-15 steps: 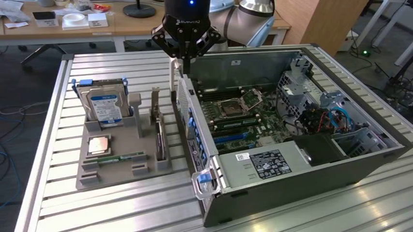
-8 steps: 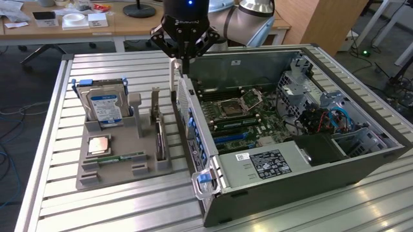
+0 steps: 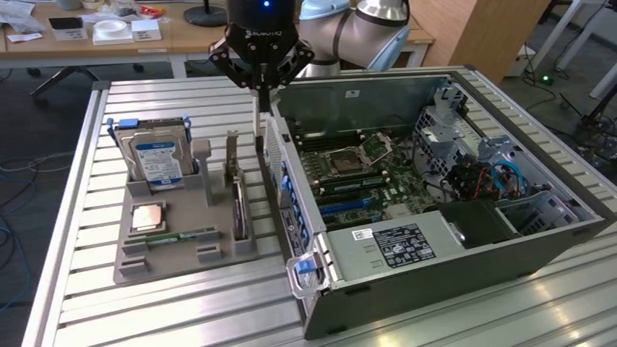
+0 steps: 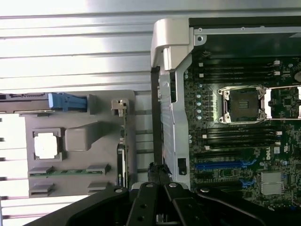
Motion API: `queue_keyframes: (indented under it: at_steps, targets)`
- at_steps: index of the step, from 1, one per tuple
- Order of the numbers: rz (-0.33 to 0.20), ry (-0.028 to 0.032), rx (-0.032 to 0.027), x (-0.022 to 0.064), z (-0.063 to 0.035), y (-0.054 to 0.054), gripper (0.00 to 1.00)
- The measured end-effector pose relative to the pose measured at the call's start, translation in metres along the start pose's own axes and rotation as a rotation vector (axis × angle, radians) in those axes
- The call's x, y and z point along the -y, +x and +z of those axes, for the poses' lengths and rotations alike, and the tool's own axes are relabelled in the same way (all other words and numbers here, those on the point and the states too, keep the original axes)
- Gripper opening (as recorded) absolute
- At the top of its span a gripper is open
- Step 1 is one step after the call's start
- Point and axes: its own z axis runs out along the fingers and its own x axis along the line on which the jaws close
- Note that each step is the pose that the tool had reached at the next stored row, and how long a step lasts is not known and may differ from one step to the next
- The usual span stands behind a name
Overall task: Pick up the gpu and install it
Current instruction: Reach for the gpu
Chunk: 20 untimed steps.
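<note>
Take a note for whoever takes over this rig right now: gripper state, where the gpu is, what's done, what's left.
Gripper: fingers shut, holding nothing, hanging between the grey tray and the open computer case.
Gpu: standing on edge in its tray slot, on the side nearest the case, not gripped.
Done: nothing that shows yet.
Left: picking up the gpu and installing it on the motherboard.
</note>
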Motion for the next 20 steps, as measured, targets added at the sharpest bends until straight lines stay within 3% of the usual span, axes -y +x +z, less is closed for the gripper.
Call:
queue_keyframes:
  at_steps: [9, 20]
  targets:
    - [0.000, 0.0000, 0.0001, 0.0019, -0.0002, 0.025, 0.11]
    - [0.000, 0.0001, 0.0000, 0.0031, -0.0002, 0.041, 0.11]
